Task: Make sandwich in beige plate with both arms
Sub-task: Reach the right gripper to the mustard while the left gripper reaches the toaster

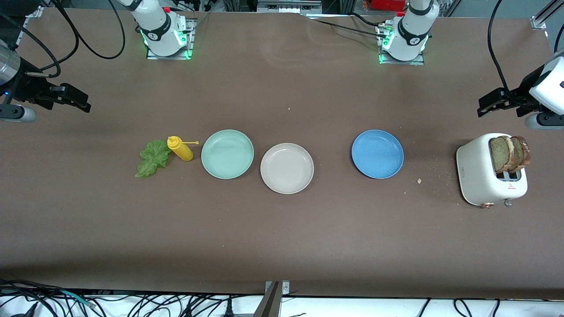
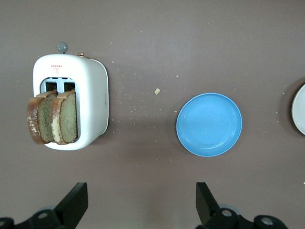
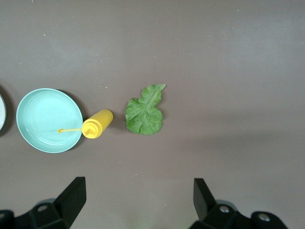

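Here, beige plate (image 1: 287, 168) lies well apart from both open claws.

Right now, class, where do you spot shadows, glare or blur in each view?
Front view: soft shadow on the brown table along its near edge. Left wrist view: dim shadow beside the round blue plate. Right wrist view: the ruffled green lettuce leaf is sharp; no glare.

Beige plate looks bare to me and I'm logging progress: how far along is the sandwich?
Nothing is done: the beige plate holds nothing. Both bread slices stand in the toaster, and the lettuce leaf lies beside the mustard bottle. Nothing is in hand: the left gripper and right gripper hang open. Every step remains.
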`<state>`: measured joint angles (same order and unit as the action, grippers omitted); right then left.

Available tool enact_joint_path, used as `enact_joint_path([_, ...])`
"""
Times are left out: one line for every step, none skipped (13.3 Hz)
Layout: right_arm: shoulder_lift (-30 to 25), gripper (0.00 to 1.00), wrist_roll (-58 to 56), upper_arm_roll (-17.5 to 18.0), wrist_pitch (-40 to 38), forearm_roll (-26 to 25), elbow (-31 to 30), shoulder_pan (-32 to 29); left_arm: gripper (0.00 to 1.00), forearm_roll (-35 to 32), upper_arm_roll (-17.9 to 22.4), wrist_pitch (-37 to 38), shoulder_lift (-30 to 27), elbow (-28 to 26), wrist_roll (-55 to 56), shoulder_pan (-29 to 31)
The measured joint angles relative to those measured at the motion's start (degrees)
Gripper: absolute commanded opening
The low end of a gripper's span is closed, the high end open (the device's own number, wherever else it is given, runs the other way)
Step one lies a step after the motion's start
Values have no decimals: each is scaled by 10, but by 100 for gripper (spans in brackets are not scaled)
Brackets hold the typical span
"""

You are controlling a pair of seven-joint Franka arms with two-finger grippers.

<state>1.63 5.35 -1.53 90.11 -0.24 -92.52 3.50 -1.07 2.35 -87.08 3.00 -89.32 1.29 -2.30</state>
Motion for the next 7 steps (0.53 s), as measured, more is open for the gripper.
enact_joint_path([7, 100, -13, 0, 0, 0, 0, 0, 100, -2, 1, 0, 3, 0, 0, 2])
enact_joint_path([13, 100, -29, -1, 0, -1, 0, 0, 100, -4, 2, -2, 7, 0, -3, 4])
enact_joint_path([19, 100, -42, -1, 0, -1, 0, 0, 100, -5, 3, -8, 13, 0, -16, 11])
enact_joint_path([23, 100, -47, -2, 0, -1, 0, -1, 100, -6, 4, -16, 22, -1, -33, 22])
enact_joint_path([25, 100, -53, -2, 0, -1, 0, -1, 100, -6, 5, -26, 32, -1, -49, 38])
enact_joint_path([26, 100, -58, -2, -1, -1, 0, -1, 100, -6, 6, -37, 42, -1, -63, 55])
enact_joint_path([26, 100, -66, -2, -5, -1, 0, 0, 100, -6, 7, -49, 54, -1, -74, 70])
